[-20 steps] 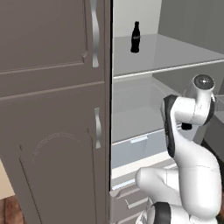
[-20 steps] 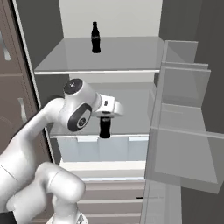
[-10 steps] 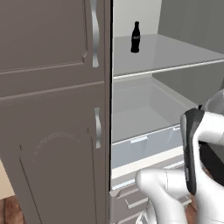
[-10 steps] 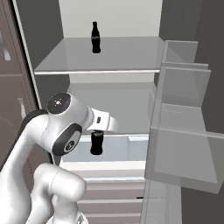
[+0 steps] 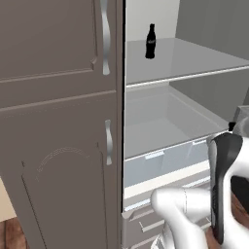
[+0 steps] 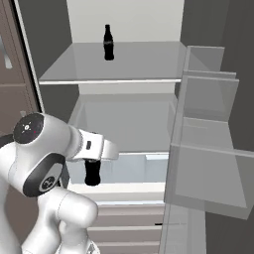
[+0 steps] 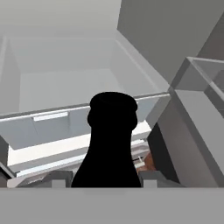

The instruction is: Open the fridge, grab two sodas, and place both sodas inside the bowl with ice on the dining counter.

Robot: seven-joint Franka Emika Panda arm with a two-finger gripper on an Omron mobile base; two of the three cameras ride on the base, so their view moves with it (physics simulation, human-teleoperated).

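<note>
Holding one soda bottle (image 6: pixel 92 172) clamped in the jaws, I have it in front of the open fridge (image 6: pixel 124 124), outside its shelves. It looks rigid, light and smooth; the body gives the safest hold. The second bottle (image 6: pixel 108 42) stands upright on the upper shelf (image 6: pixel 149 62).

A tall brown-grey cabinet (image 5: pixel 58 121) with arched panels and curved silver handles (image 5: pixel 105 24) stands above a strip of dark wood floor (image 5: pixel 12 236).

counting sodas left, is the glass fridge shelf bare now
No, one small black cola-style bottle stands upright on the upper glass shelf.
</note>
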